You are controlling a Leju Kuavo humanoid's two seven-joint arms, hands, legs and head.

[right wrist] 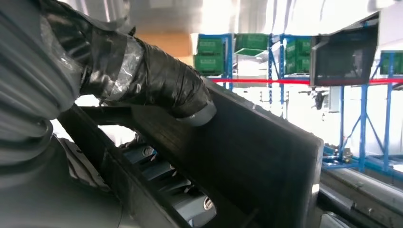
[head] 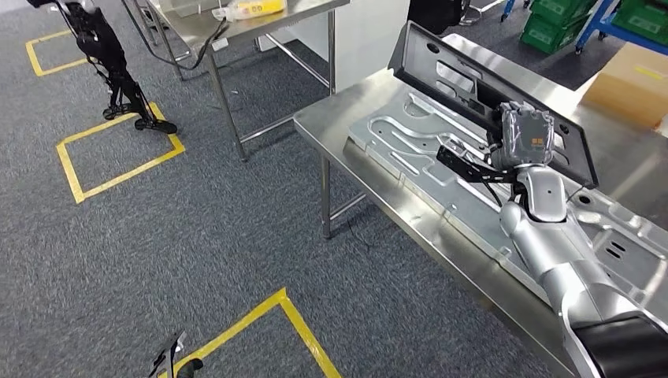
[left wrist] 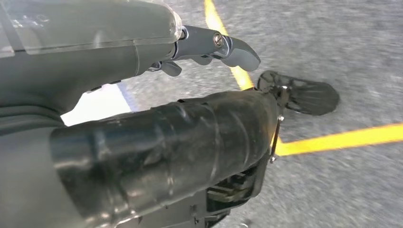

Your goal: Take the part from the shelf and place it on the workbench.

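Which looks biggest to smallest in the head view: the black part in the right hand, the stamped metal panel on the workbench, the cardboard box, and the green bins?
1. stamped metal panel
2. black part
3. cardboard box
4. green bins

The box and bins are cut off by the frame's edge and lie farther away, so their order is unsure.

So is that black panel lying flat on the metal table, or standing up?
Standing tilted on its long edge. The black panel leans above the silver sheet part on the workbench, with the right hand gripping it.

Right hand (right wrist: 142,85) on black part (right wrist: 256,156)
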